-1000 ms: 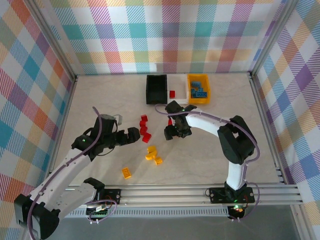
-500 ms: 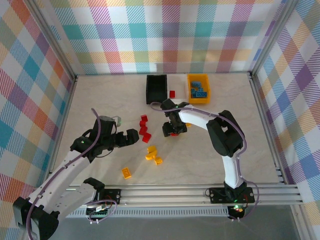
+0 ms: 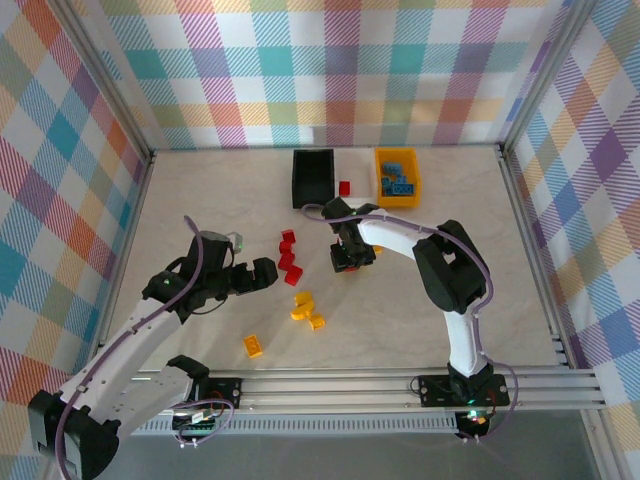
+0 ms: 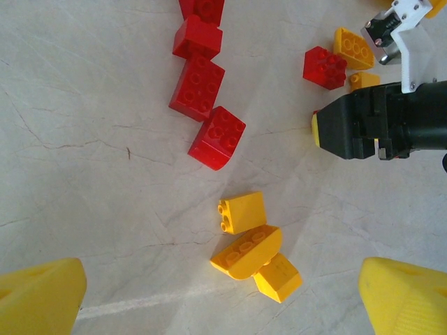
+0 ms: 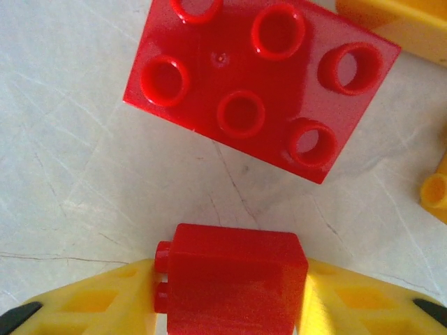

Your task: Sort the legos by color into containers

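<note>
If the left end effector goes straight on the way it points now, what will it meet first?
Probably the cluster of yellow bricks, lying between its open fingers in the left wrist view; depth is unclear.

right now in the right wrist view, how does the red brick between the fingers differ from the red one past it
The held brick is turned on its side, studs pointing sideways; the far brick lies flat, studs facing the camera. The held brick shows two studs; the far brick six. The held brick is clamped between the right gripper's yellow fingers; the far brick lies free on the table. Both are red.
</note>
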Action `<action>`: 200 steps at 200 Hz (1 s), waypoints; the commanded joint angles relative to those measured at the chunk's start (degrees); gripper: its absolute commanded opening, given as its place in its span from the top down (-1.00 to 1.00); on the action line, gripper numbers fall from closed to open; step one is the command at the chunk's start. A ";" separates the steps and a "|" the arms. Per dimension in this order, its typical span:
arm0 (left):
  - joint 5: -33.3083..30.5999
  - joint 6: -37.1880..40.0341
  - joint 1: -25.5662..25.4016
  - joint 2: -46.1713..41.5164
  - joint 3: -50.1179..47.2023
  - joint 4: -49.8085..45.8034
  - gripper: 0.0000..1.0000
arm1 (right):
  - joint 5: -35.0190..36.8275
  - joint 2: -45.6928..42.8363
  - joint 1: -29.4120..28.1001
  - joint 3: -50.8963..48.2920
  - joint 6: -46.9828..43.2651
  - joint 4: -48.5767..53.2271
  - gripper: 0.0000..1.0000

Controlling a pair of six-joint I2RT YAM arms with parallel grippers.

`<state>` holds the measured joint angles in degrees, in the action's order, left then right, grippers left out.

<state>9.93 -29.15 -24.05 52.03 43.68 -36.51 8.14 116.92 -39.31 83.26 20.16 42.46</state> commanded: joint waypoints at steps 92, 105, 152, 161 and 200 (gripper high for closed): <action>1.07 0.28 1.16 0.62 0.51 -0.29 -1.00 | 0.13 -5.70 6.33 12.98 -3.50 0.38 0.01; 0.81 0.43 1.11 0.40 0.76 -1.05 -1.00 | 0.21 -2.99 8.38 17.33 -4.55 -0.10 0.02; 0.09 0.33 1.11 -0.43 0.97 -3.32 -1.00 | 0.42 10.65 13.52 35.39 -7.19 0.34 0.02; 0.03 0.35 1.11 -0.51 1.15 -3.92 -1.00 | 0.46 13.38 14.13 38.84 -7.45 0.42 0.02; -0.96 0.34 1.12 -1.40 1.80 -5.98 -1.00 | -0.80 22.88 15.66 51.42 -8.53 1.78 -0.07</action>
<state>9.78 -29.12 -23.83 51.96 43.75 -39.62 8.54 136.68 -23.81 128.11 13.67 42.02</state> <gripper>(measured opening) 0.999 0.520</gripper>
